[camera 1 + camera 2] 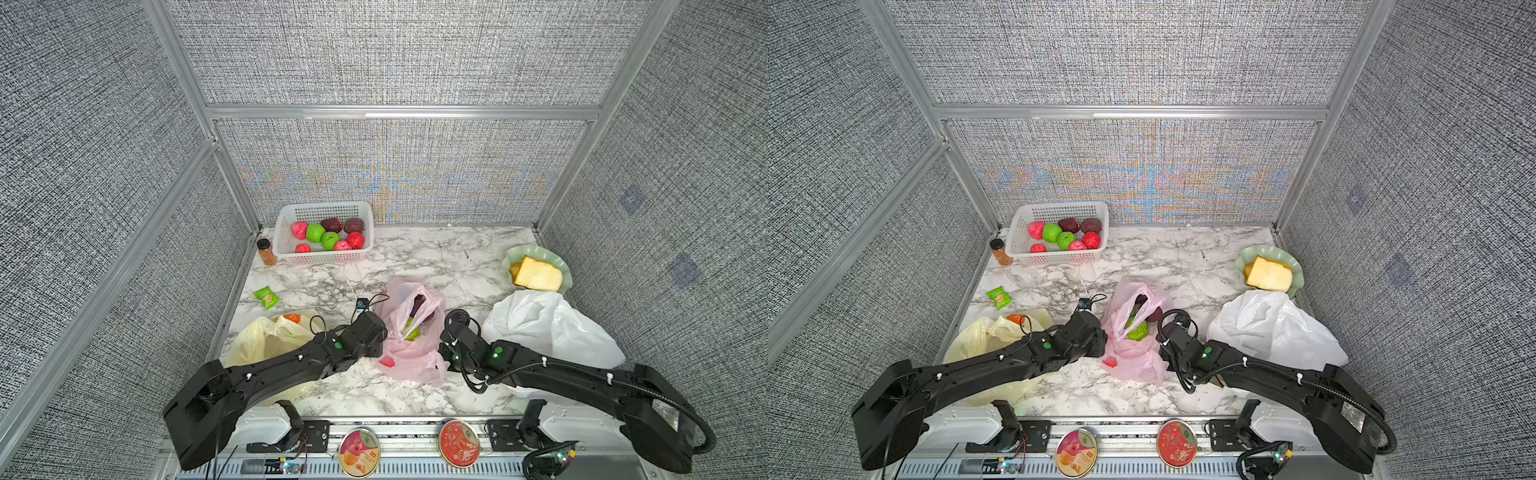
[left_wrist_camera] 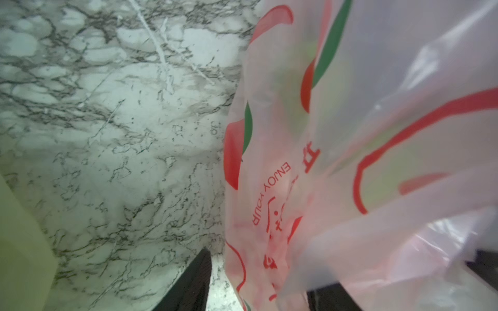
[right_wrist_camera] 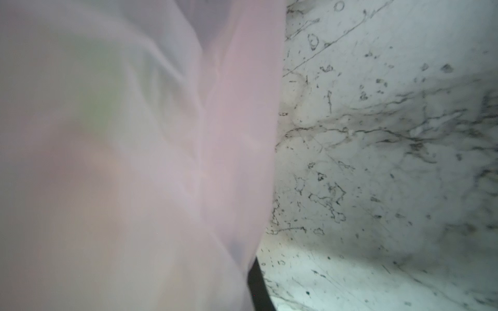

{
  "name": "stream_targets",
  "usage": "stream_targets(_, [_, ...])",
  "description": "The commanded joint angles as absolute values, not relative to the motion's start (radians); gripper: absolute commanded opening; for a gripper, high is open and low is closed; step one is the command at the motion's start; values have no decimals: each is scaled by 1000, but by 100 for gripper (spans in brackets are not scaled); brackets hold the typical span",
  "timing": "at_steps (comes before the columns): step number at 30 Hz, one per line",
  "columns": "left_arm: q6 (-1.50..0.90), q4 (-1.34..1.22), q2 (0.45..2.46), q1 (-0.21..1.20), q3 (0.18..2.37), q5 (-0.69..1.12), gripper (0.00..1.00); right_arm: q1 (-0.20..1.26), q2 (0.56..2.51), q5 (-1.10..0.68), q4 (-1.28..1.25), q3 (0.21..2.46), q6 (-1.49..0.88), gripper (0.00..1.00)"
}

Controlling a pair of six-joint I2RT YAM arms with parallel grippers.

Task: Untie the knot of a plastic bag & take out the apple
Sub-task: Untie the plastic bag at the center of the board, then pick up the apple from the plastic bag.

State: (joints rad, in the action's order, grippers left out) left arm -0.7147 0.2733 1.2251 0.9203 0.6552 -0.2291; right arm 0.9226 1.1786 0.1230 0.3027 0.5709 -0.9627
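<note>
Pink bag (image 1: pixel 415 365): thin, crumpled, translucent film with red and green print. It lies mid-tabletop between my two hands, mouth gaping.
Apple (image 1: pixel 412 333): round, glossy green, inside the bag's mouth beside a dark red fruit (image 1: pixel 420 307).
Left hand (image 1: pixel 381 336): at the bag's left edge, film draped across its black fingers (image 2: pixel 188 282). I cannot tell whether it grips.
Right hand (image 1: pixel 443 347): clenched, tight against the bag's right edge.
Tabletop (image 1: pixel 436 257): smooth veined marble, with open room from the bag to the far wall.
Edges: slack yellow bag (image 1: pixel 257 340) near left, puffed white bag (image 1: pixel 548 324) near right, both crowding my arms; lattice basket (image 1: pixel 324 205) far left.
</note>
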Motion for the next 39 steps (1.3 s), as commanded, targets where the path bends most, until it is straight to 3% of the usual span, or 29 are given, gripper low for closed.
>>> stream_targets(1, [-585, 275, 1151, 917, 697, -134, 55, 926, 1150, 128, 280, 568, -933, 0])
stream_targets(7, [-294, 113, 977, 998, 636, 102, 49, 927, 1152, 99, 184, 568, -912, 0])
stream_targets(13, [-280, 74, 856, 1023, 575, 233, 42, 933, 1155, 100, 189, 576, -906, 0])
stream_targets(17, [-312, 20, 911, 1049, 581, 247, 39, 936, 1147, 100, 177, 565, -916, 0])
stream_targets(20, [-358, -27, 1052, 1067, 613, 147, 40, 940, 1154, 98, 179, 564, -917, 0])
stream_targets(25, [-410, -102, 1308, 1067, 720, -31, 50, 947, 1160, 98, 162, 541, -937, 0])
stream_targets(30, [-491, 17, 1512, 1063, 892, -248, 59, 953, 1154, 113, 158, 522, -945, 0])
stream_targets(39, [-494, 257, 1727, 1034, 1042, -371, 74, 953, 1151, 123, 174, 525, -925, 0])
